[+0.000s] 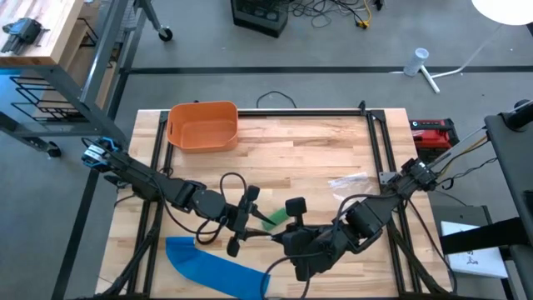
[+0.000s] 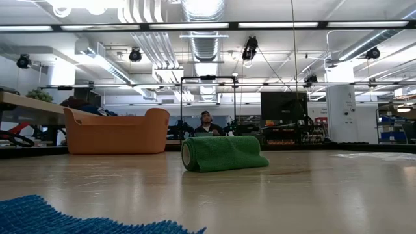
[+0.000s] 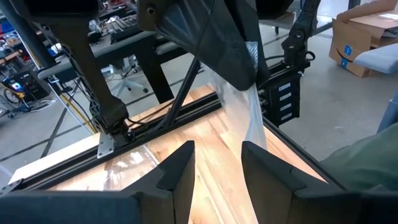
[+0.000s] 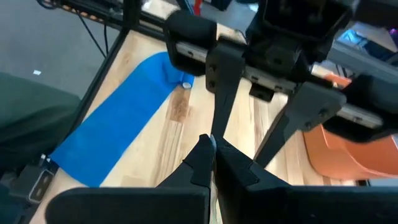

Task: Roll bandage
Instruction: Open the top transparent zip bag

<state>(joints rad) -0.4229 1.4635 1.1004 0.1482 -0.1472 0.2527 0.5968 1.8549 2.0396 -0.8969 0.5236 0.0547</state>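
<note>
Your green rolled cloth bandage (image 1: 272, 218) lies on the wooden table (image 1: 316, 158) between both grippers, seemingly finished. Left gripper (image 1: 242, 218) stands parted beside it, holding nothing; right gripper (image 1: 293, 223) is closed on a thin piece of clear plastic. Next, close the left gripper on the plastic and open the right one to let go of it.

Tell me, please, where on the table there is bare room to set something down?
Bare wood lies between the orange bin and the clear plastic wrapper, along the far edge. The near middle is crowded: left gripper, right gripper, green bandage roll, and blue cloth beside them.
</note>
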